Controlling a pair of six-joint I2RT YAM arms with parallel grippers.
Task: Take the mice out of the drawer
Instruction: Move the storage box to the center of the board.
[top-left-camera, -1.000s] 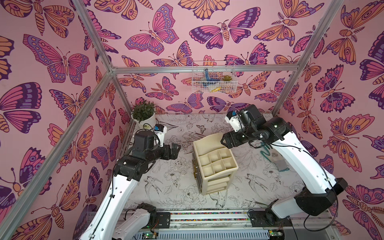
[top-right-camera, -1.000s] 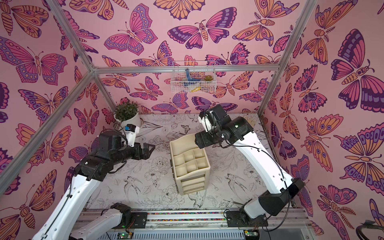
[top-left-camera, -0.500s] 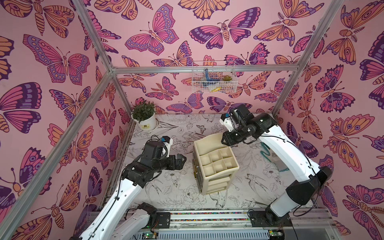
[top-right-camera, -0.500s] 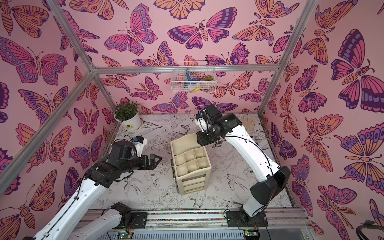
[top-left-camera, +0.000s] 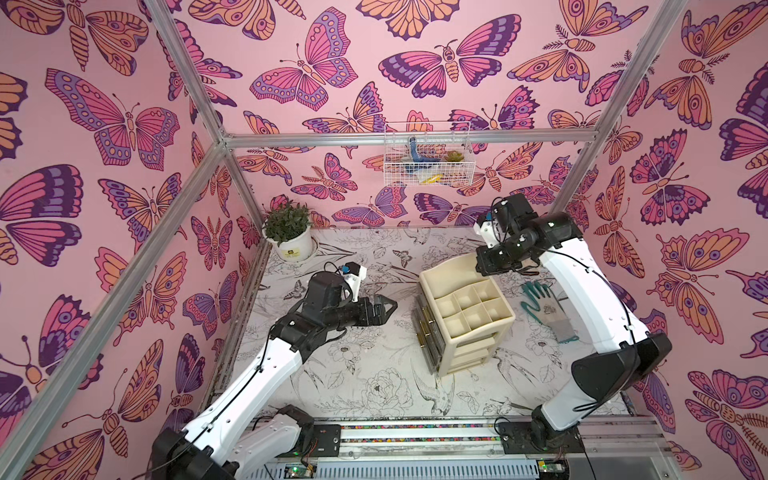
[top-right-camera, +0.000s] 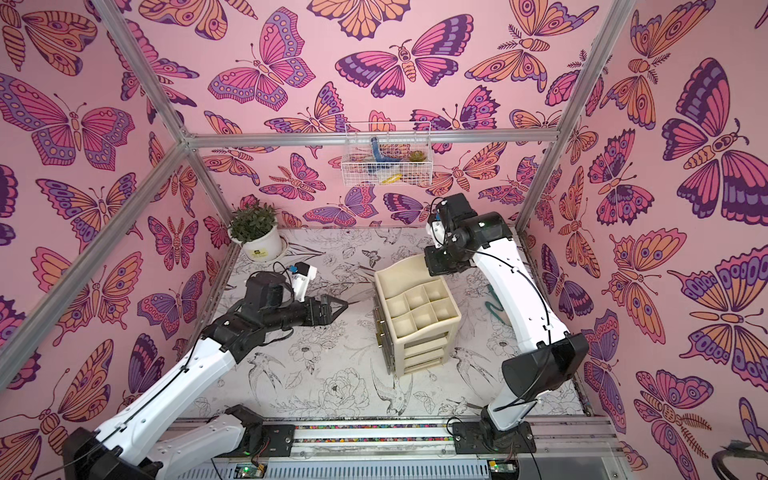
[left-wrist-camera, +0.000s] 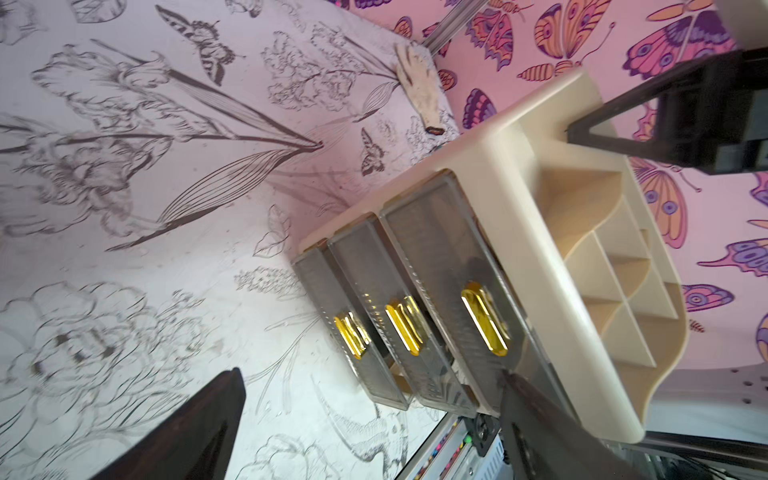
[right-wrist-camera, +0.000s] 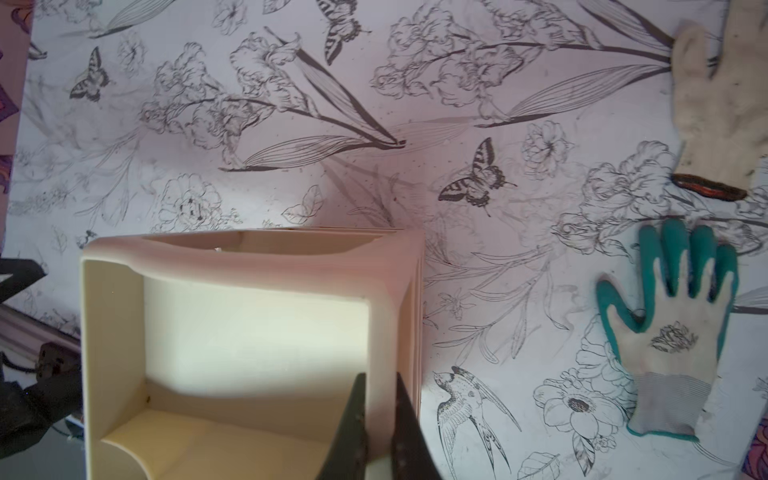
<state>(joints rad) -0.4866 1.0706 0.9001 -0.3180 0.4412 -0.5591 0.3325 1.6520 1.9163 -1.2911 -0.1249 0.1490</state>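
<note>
I can't see through the smoky drawer fronts (left-wrist-camera: 432, 266) of the organiser (top-left-camera: 473, 357), so whatever lies inside is hidden from me. The bits in the wire basket (top-left-camera: 428, 153), hung at the far side, are too small to name. In the right wrist view, the picture's edge cuts off the pale glove (right-wrist-camera: 723, 104).

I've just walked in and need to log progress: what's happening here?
The right gripper is clamped on the top rim of the cream organiser, apparently steadying it. The left gripper is open, pointed at the drawers but not touching them. All three are shut, so by the look of it the unloading has not begun.
</note>
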